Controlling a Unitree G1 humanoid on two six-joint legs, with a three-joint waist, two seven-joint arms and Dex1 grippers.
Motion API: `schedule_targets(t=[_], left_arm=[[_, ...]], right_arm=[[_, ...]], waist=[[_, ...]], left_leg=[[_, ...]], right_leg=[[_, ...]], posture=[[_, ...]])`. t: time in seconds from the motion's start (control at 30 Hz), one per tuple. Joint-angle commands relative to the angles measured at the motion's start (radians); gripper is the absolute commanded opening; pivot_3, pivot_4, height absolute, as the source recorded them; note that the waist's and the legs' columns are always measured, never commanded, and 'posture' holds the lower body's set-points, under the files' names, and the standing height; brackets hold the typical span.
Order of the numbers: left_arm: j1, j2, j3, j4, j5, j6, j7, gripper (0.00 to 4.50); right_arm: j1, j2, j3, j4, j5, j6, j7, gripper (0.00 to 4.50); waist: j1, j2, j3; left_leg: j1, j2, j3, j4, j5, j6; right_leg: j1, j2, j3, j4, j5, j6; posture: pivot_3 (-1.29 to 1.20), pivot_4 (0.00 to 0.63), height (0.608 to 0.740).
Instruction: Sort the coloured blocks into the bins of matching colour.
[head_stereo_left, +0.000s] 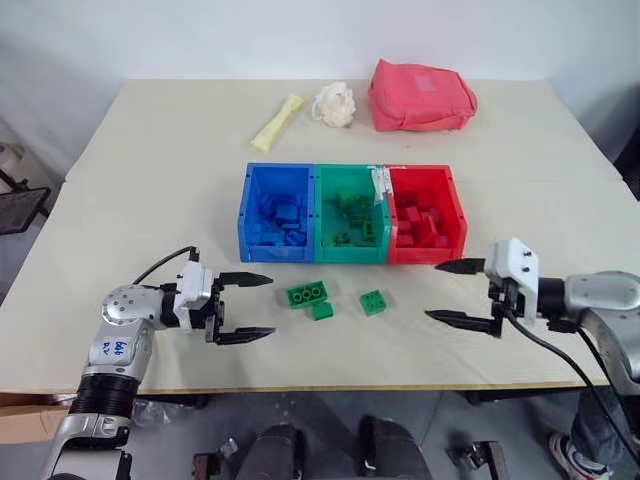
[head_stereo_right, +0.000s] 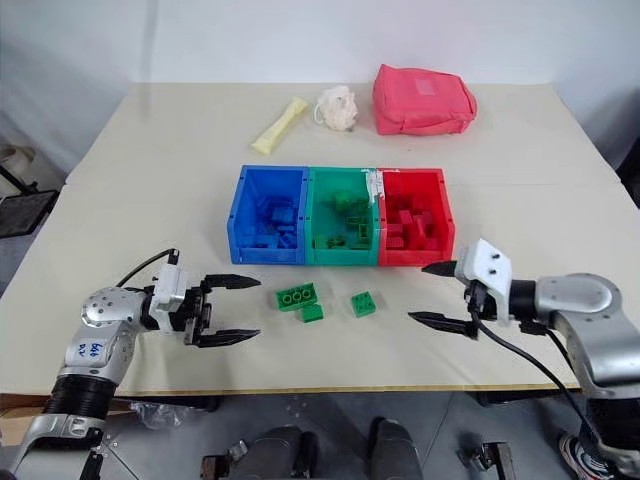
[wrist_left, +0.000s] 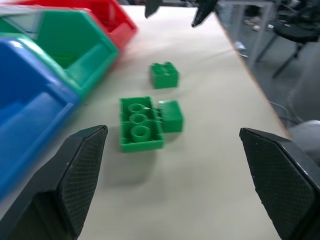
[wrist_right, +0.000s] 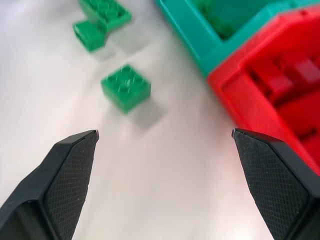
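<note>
Three green blocks lie on the table in front of the bins: an eight-stud brick (head_stereo_left: 308, 294), a tiny square (head_stereo_left: 322, 311) touching it, and a four-stud brick (head_stereo_left: 374, 302) a little to the right. The joined bins stand behind them: blue (head_stereo_left: 246, 215), green (head_stereo_left: 352, 252) and red (head_stereo_left: 458, 217), each holding bricks of its own colour. My left gripper (head_stereo_left: 246, 307) is open and empty, left of the eight-stud brick, pointing right at it. My right gripper (head_stereo_left: 460, 292) is open and empty, right of the four-stud brick, near the red bin's front corner.
At the table's far side lie a pale yellow stick (head_stereo_left: 277, 121), a white fluffy ball (head_stereo_left: 336, 104) and a red fabric pouch (head_stereo_left: 420, 96). The table's front edge (head_stereo_left: 330, 386) runs just below both grippers. A cable (head_stereo_left: 165, 262) loops off my left wrist.
</note>
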Motion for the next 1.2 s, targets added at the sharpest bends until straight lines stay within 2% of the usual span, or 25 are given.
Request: schedule_targets(t=[0.03, 0.17, 0.33, 0.53, 0.67, 0.9, 1.07, 1.17, 1.2], left_arm=[[-0.005, 0.017, 0.004, 0.013, 0.007, -0.016, -0.034, 4.5], [-0.013, 0.015, 0.007, 0.027, 0.009, -0.021, -0.044, 4.5], [-0.02, 0.008, 0.005, 0.028, 0.01, -0.021, -0.042, 4.5], [0.016, 0.002, 0.014, -0.02, -0.003, -0.004, -0.017, 4.5], [0.056, -0.039, 0.067, -0.089, -0.04, -0.001, 0.076, 4.5], [0.144, -0.076, 0.12, -0.221, -0.066, 0.028, 0.207, 4.5], [0.203, -0.087, 0.14, -0.309, -0.085, 0.055, 0.273, 4.5], [0.234, -0.085, 0.15, -0.349, -0.092, 0.066, 0.297, 4.5], [0.24, -0.085, 0.154, -0.357, -0.093, 0.068, 0.306, 4.5]], right_arm=[[0.106, -0.065, -0.109, -0.015, -0.008, -0.045, 0.027, 4.47], [0.14, -0.078, -0.135, -0.016, 0.0, -0.053, 0.016, 4.47], [0.107, -0.06, -0.084, -0.024, -0.005, -0.048, 0.0, 4.47], [0.016, -0.003, 0.042, -0.05, -0.015, -0.015, -0.038, 4.47], [-0.121, 0.109, 0.21, -0.016, -0.09, 0.007, -0.109, 4.47], [-0.247, 0.216, 0.344, 0.099, -0.177, -0.018, -0.131, 4.47], [-0.286, 0.248, 0.401, 0.188, -0.241, -0.063, -0.125, 4.47], [-0.292, 0.252, 0.411, 0.203, -0.242, -0.08, -0.11, 3.83], [-0.295, 0.253, 0.41, 0.202, -0.239, -0.08, -0.109, 3.5]], waist=[[0.006, 0.0, 0.0], [0.008, 0.0, 0.0], [0.007, 0.0, 0.0], [0.006, 0.0, 0.0], [0.003, 0.0, 0.0], [0.002, 0.0, 0.0], [0.006, 0.0, 0.0], [0.003, 0.0, 0.0], [0.003, 0.0, 0.0]], left_leg=[[0.0, 0.0, 0.0, 0.0, 0.0, 0.0], [0.0, 0.0, 0.001, 0.0, 0.0, 0.0], [0.0, 0.001, 0.0, 0.001, 0.0, 0.0], [0.0, 0.001, 0.0, 0.001, 0.0, 0.0], [0.0, 0.001, 0.0, 0.001, 0.0, 0.0], [-0.001, 0.0, -0.003, 0.001, 0.0, -0.001], [-0.001, 0.0, -0.004, 0.001, 0.0, -0.001], [-0.001, 0.0, -0.003, 0.002, 0.0, -0.001], [0.0, 0.0, -0.003, 0.002, 0.0, -0.001]], right_leg=[[0.0, 0.0, 0.0, 0.0, 0.0, 0.0], [0.0, 0.0, 0.0, 0.0, 0.0, 0.0], [0.0, 0.0, 0.001, 0.0, 0.0, 0.0], [0.0, -0.001, 0.001, 0.0, 0.0, 0.0], [0.0, -0.001, 0.001, 0.0, 0.0, 0.0], [0.0, -0.001, 0.002, 0.001, 0.0, 0.0], [0.0, -0.001, 0.002, 0.001, 0.0, 0.0], [0.0, 0.0, 0.002, 0.001, 0.0, 0.0], [0.0, 0.0, 0.002, 0.001, 0.0, 0.0]], posture=[[0.0, 0.15, 0.74], [0.0, 0.15, 0.74], [0.0, 0.15, 0.74], [0.0, 0.15, 0.74], [0.0, 0.15, 0.74], [0.0, 0.15, 0.74], [0.0, 0.15, 0.74], [0.0, 0.15, 0.74], [0.0, 0.15, 0.74]])
